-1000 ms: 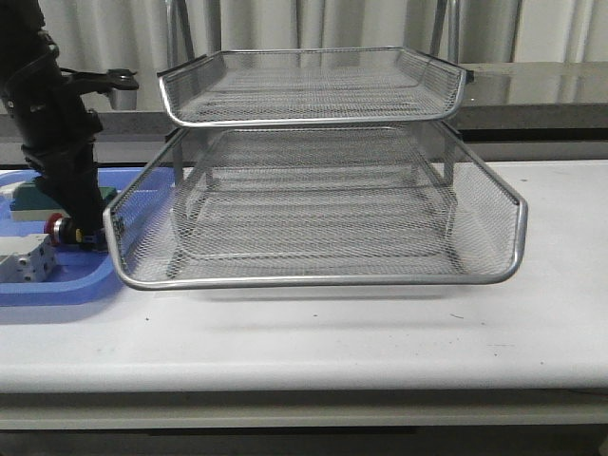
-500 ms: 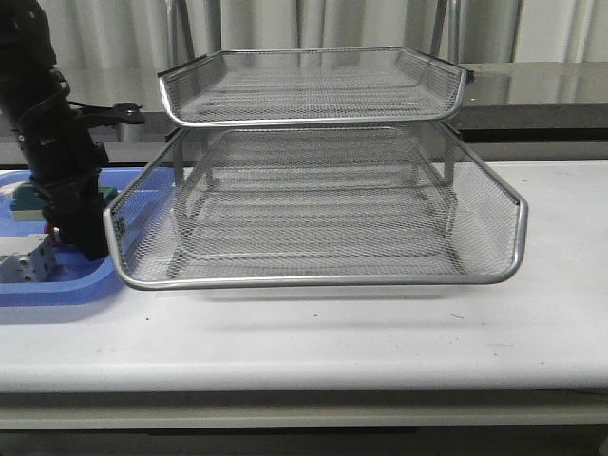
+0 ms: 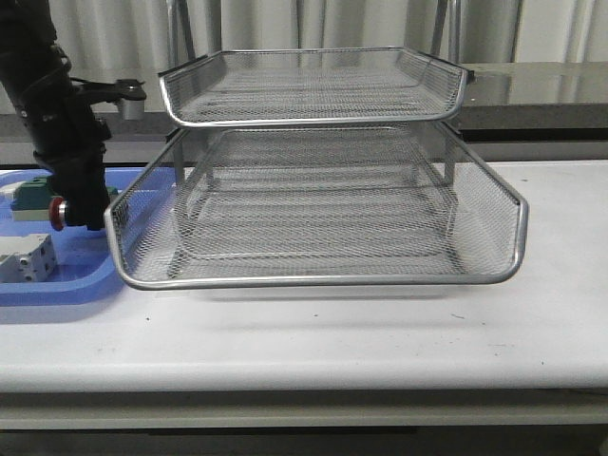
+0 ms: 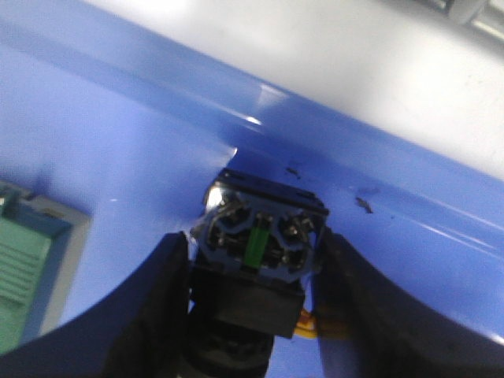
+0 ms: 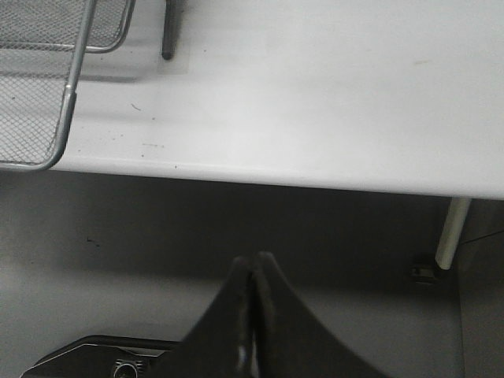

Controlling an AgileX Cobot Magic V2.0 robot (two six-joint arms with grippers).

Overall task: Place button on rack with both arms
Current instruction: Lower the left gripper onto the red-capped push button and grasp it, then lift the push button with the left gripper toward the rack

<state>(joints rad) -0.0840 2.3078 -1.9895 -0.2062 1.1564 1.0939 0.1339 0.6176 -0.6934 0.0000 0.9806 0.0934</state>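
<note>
My left gripper (image 3: 81,211) is shut on the button (image 3: 59,213), whose red cap shows at its left side, held a little above the blue tray (image 3: 57,285). In the left wrist view the button's black body and blue rear part (image 4: 260,240) sit between my two black fingers (image 4: 161,307), over the tray. The silver wire-mesh rack (image 3: 323,275) stands mid-table, to the right of the left gripper, and its corner shows in the right wrist view (image 5: 47,94). My right gripper (image 5: 253,264) is shut and empty, higher than the table top, out of the front view.
A white block (image 3: 27,258) and a green block (image 3: 34,195) lie in the blue tray; the green block also shows in the left wrist view (image 4: 27,260). The rack's lower tray juts out toward the table's front. White table surface (image 3: 380,332) lies in front of the rack.
My left gripper has closed on the button and lifted it off the blue tray, rising slightly. The right gripper is not shown earlier.
</note>
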